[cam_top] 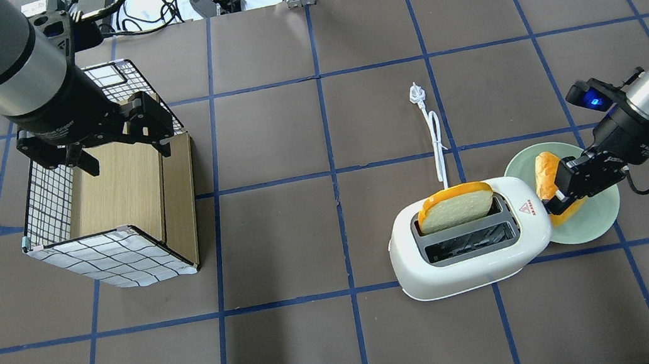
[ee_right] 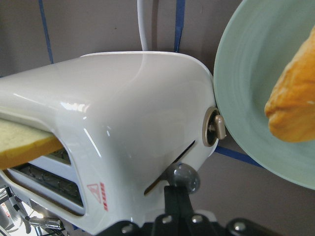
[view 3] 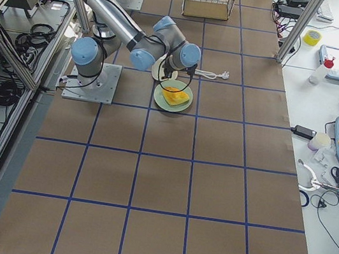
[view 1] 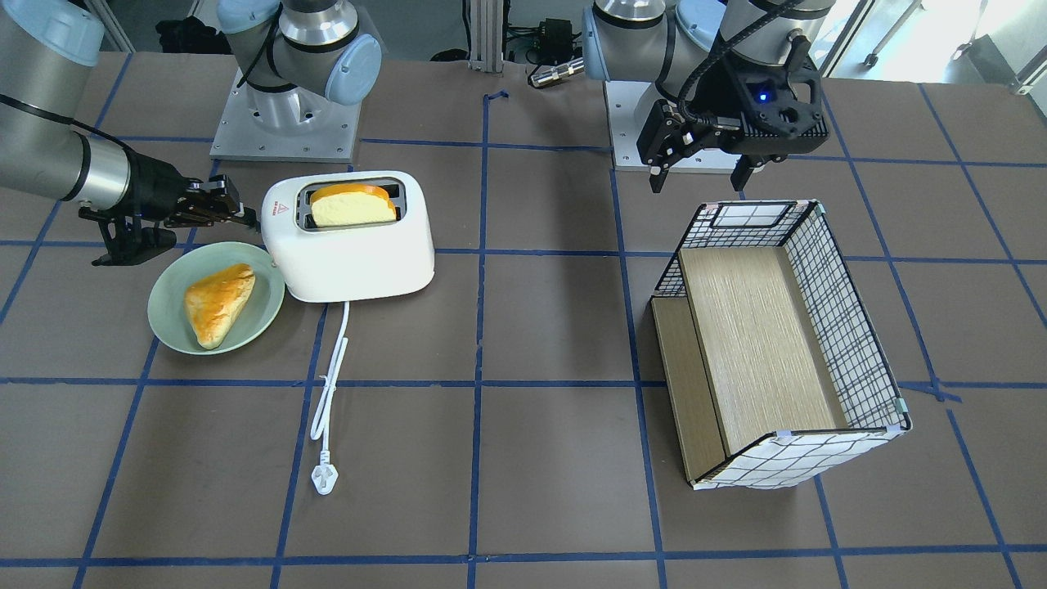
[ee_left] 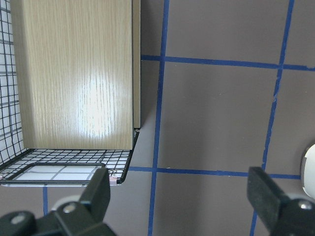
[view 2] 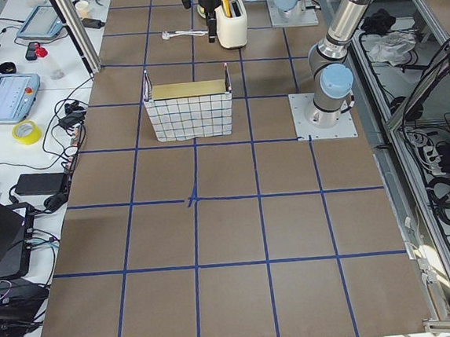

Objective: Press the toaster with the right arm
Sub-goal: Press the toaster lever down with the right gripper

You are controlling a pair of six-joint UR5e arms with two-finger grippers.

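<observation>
The white toaster (view 1: 352, 254) stands on the table with a bread slice (view 1: 352, 209) sticking up out of one slot; it also shows in the overhead view (cam_top: 469, 263). My right gripper (view 1: 233, 214) is shut, level with the toaster's end wall and over the plate's edge (cam_top: 556, 203). In the right wrist view its tips (ee_right: 175, 199) sit against the grey lever knob (ee_right: 182, 178) on that end wall, next to a round dial (ee_right: 214, 128). My left gripper (cam_top: 124, 156) is open and empty above the checked box (cam_top: 110, 193).
A green plate (view 1: 168, 315) with a toasted bread piece (view 1: 217, 303) touches the toaster's end under my right gripper. The toaster's white cord and plug (view 1: 325, 478) lie loose toward the table's middle. The checked box (view 1: 761, 343) with a wooden shelf stands far off on the other side.
</observation>
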